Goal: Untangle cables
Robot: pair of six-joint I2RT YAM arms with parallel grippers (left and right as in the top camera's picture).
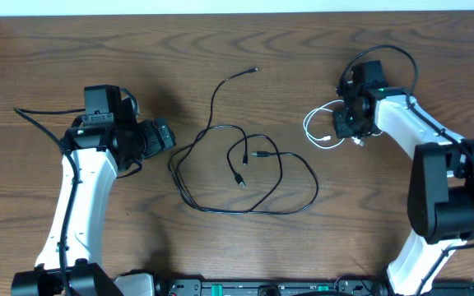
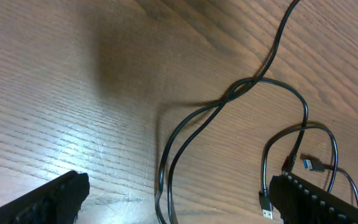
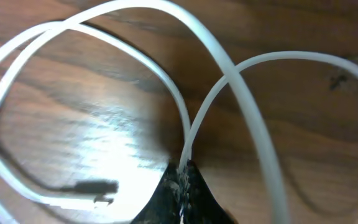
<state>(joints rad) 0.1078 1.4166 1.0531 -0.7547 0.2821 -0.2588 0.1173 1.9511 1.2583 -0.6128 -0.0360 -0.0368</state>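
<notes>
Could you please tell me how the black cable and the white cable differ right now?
The black cable is longer, sprawled in crossing loops mid-table; the white cable is shorter, in a small coil at the right. The black cable lies free; the white cable is pinched by the shut right gripper. Both are thin cords with small plugs, lying apart on the wooden table.
</notes>
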